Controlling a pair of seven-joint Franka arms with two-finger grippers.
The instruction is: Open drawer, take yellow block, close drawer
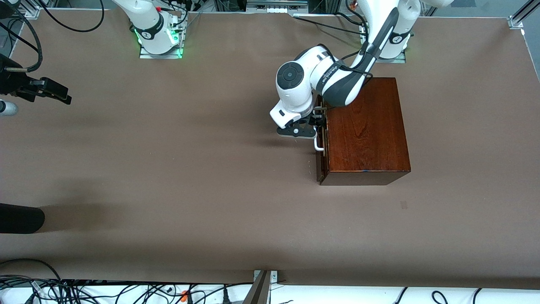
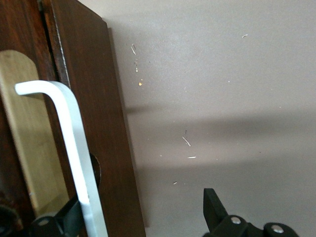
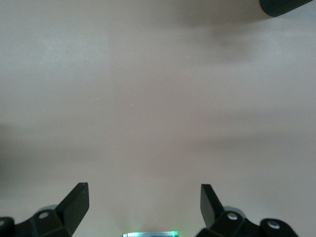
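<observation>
The dark polished wooden box (image 1: 367, 126) stands toward the left arm's end of the table. Its drawer front (image 1: 320, 169) with the white handle (image 1: 319, 145) faces the right arm's end and looks shut or nearly shut. My left gripper (image 1: 319, 126) is open at the handle. In the left wrist view (image 2: 138, 212) one finger (image 2: 66, 219) sits between the handle (image 2: 74, 148) and the drawer front (image 2: 98, 98), and the other finger (image 2: 212, 207) is out over the table. The yellow block is out of view. My right gripper (image 1: 63, 98) waits open and empty over the table's right-arm end, also in its wrist view (image 3: 143, 197).
A black cylinder (image 1: 21, 217) lies at the table's right-arm end, nearer the front camera; it shows in the right wrist view too (image 3: 289, 6). Cables (image 1: 84, 291) run along the near edge. The brown table (image 1: 190, 169) spreads between the arms.
</observation>
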